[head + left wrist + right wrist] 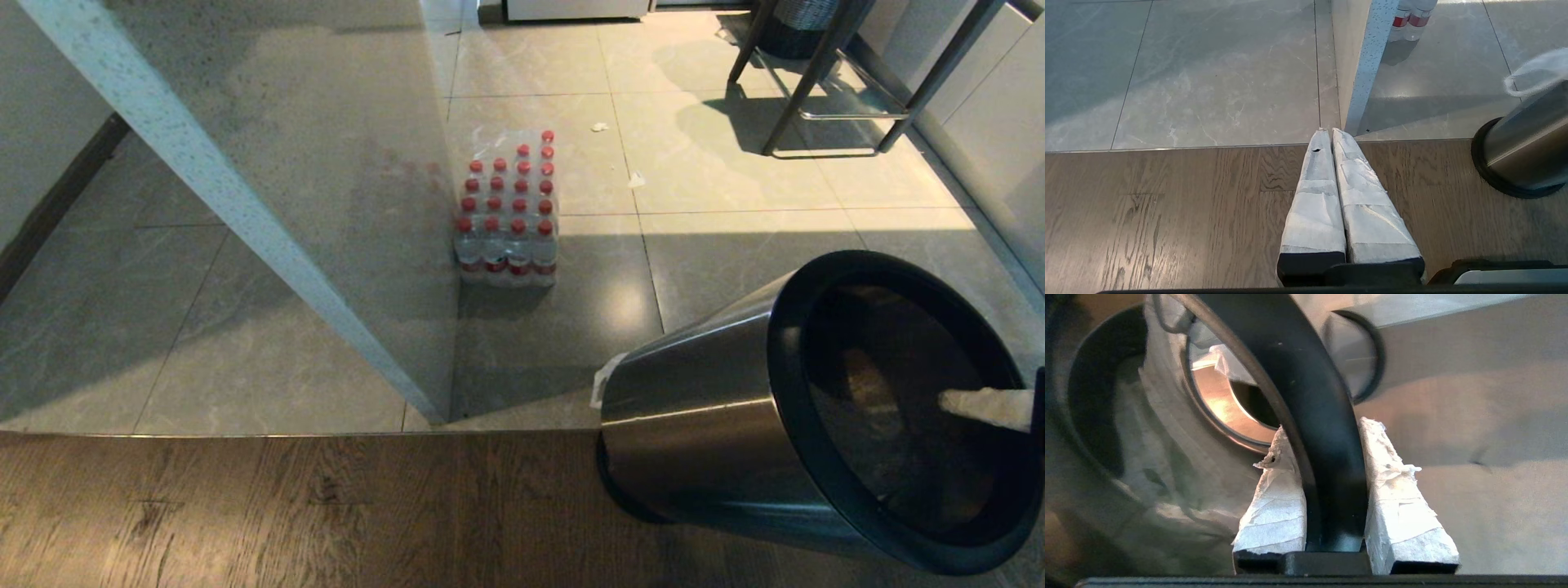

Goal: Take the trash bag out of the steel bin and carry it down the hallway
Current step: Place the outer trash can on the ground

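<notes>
Brushed steel and a wide black rim ring mark the small round steel bin (694, 408), which stands with its base on the brown wood-plank floor (286, 506) and its dark mouth facing up toward the robot. The right gripper (1323, 433) has clamped its two white-wrapped fingers (1274, 506) across the rim, one inside and one outside, and is holding it, I judge, to get at what is inside. The left gripper (1327, 132) hangs over the planks with its fingers pressed together on nothing, parked out of the way.

Of the trash bag, thin white crinkly plastic, only a loop (1531, 71) shows, poking out just beside the bin's lower wall. Pale crumpled material also shows inside the bin in the right wrist view, but I cannot tell whether that is the same bag. Nothing has been lifted out yet.

Beyond the planks lies the hallway (204, 343) of glossy grey-beige tiles, split by a pale speckled wall corner (204, 180).

Counted: one bin, two grippers, one shrink-wrapped pack of red-capped water bottles (508, 220) standing four across in its near row, two small white scraps of litter (600, 126) on the tiles, and one dark metal-legged frame (816, 82) at the far right.
</notes>
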{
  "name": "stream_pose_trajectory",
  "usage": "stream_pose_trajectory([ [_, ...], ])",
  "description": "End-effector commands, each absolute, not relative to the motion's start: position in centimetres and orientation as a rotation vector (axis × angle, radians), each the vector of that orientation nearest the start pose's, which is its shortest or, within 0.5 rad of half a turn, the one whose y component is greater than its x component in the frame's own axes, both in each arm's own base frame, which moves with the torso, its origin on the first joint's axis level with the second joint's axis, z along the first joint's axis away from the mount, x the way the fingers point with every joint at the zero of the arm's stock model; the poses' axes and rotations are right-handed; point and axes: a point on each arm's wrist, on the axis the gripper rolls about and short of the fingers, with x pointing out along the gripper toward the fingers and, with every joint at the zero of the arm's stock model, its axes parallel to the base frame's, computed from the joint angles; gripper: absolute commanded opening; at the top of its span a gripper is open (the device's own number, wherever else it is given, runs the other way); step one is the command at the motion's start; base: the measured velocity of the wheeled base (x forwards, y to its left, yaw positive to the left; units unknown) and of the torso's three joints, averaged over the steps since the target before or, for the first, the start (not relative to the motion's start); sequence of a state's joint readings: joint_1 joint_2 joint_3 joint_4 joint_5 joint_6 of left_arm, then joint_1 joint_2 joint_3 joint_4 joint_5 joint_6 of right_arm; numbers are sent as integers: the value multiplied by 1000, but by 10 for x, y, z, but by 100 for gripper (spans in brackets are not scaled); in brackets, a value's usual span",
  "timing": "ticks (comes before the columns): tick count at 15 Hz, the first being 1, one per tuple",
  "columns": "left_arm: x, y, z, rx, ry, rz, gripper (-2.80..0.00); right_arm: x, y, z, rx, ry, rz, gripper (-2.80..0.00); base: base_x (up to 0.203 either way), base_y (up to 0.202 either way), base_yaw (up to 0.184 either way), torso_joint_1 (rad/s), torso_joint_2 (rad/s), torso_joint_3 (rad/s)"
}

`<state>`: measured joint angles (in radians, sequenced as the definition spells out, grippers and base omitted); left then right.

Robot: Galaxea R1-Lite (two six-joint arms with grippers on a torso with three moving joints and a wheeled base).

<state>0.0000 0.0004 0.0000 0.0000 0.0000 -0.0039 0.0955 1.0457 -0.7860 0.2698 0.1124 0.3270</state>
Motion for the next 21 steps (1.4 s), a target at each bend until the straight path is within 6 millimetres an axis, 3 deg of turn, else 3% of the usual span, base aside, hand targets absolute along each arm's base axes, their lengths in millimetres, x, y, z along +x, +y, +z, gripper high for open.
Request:
stream_pose_trajectory([
  [1, -23, 0, 76, -5, 2, 0, -280, 117, 14, 238, 325, 533, 129, -280, 0, 0, 0, 0, 0, 0],
  [8, -23, 0, 76, -5, 2, 0, -280, 113, 13, 236, 320, 543, 126, -280, 0, 0, 0, 0, 0, 0],
  [15, -23, 0, 76, -5, 2, 0, -280, 79, 9, 258, 286, 447, 137, -280, 0, 0, 0, 0, 0, 0],
  [21, -23, 0, 76, -5, 2, 0, -280, 61, -3, 254, 290, 570, -64, -280, 0, 0, 0, 0, 0, 0],
])
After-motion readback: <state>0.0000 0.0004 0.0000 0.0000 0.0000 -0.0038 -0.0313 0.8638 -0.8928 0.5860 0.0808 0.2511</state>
